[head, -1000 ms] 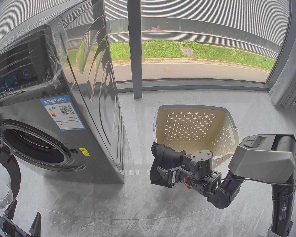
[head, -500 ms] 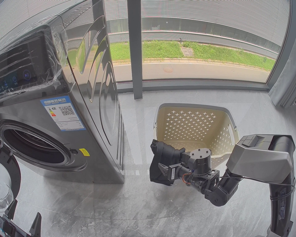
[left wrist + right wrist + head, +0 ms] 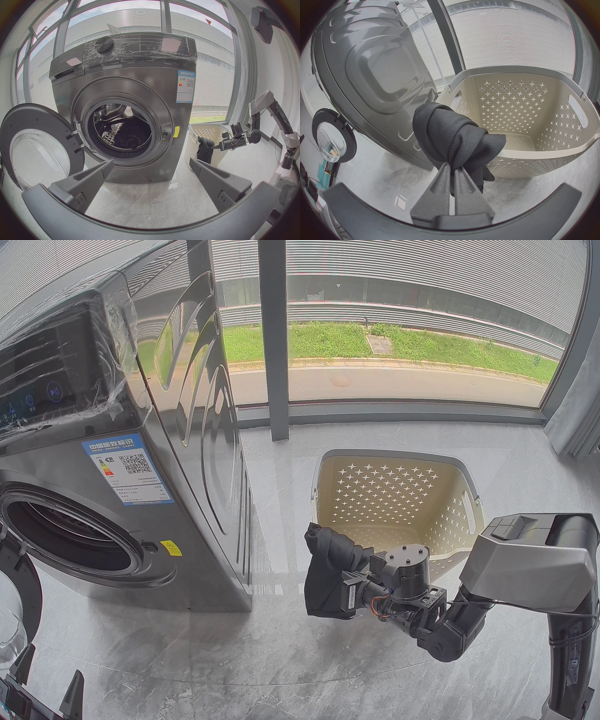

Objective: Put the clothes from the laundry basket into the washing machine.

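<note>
A black mesh garment (image 3: 326, 574) hangs draped over the near left corner of the cream laundry basket (image 3: 462, 502). My right gripper (image 3: 342, 593) is shut on it, its two fingers (image 3: 444, 181) pressed together on the cloth (image 3: 453, 140). The grey washing machine (image 3: 187, 446) stands to the left with its round door (image 3: 34, 140) swung open. Dark clothing (image 3: 131, 134) lies inside the drum. Low in front of the machine, my left gripper (image 3: 151, 164) is open with nothing between its fingers, and it also shows at the near left (image 3: 49, 677).
The basket's inside (image 3: 525, 109) shows bare perforated walls and floor. Grey stone floor (image 3: 250, 659) spreads between the machine and the basket. A window pillar (image 3: 274, 340) and glass wall stand behind, with a curtain (image 3: 578, 409) at the far right.
My right gripper and the garment shifted only slightly, a little left and back. The gripper's fingers, open before, have now closed on the cloth. The left gripper has not moved.
</note>
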Robot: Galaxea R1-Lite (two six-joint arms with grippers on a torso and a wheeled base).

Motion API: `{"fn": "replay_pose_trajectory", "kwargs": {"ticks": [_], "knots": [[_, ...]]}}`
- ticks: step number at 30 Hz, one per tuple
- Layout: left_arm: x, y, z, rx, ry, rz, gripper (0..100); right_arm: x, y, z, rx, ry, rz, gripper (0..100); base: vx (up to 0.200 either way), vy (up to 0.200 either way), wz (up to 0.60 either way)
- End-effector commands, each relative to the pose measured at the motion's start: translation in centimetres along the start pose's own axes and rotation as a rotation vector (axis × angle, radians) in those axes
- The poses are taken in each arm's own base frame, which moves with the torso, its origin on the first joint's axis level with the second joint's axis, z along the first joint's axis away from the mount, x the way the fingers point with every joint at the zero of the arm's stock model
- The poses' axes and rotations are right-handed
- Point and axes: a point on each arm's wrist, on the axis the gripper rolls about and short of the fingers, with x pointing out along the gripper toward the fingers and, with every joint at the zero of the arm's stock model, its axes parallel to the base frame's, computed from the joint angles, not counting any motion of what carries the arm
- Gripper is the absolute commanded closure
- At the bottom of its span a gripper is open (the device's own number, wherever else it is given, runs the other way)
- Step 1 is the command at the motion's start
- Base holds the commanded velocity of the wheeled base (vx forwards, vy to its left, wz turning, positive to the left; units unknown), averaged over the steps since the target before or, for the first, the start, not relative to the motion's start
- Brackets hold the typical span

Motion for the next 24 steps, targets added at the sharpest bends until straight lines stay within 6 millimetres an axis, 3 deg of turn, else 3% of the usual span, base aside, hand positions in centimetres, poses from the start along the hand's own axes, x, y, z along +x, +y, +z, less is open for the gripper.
{"fn": "replay_pose_trajectory", "kwargs": {"ticks": [1, 9, 24], "knots": [[0.0, 0.0, -0.4, -0.001, 0.006, -0.001, 0, -2.6, 0.3, 1.7, 0.002, -0.032, 0.016, 100, 0.000, 0.000, 0.00], [0.0, 0.0, -0.4, -0.001, 0.006, -0.001, 0, -6.9, 0.4, 4.3, 0.008, -0.092, 0.039, 100, 0.000, 0.000, 0.00], [0.0, 0.0, -0.4, -0.001, 0.006, -0.001, 0, -8.5, 0.9, 6.8, 0.026, -0.208, 0.075, 100, 0.000, 0.000, 0.00]]}}
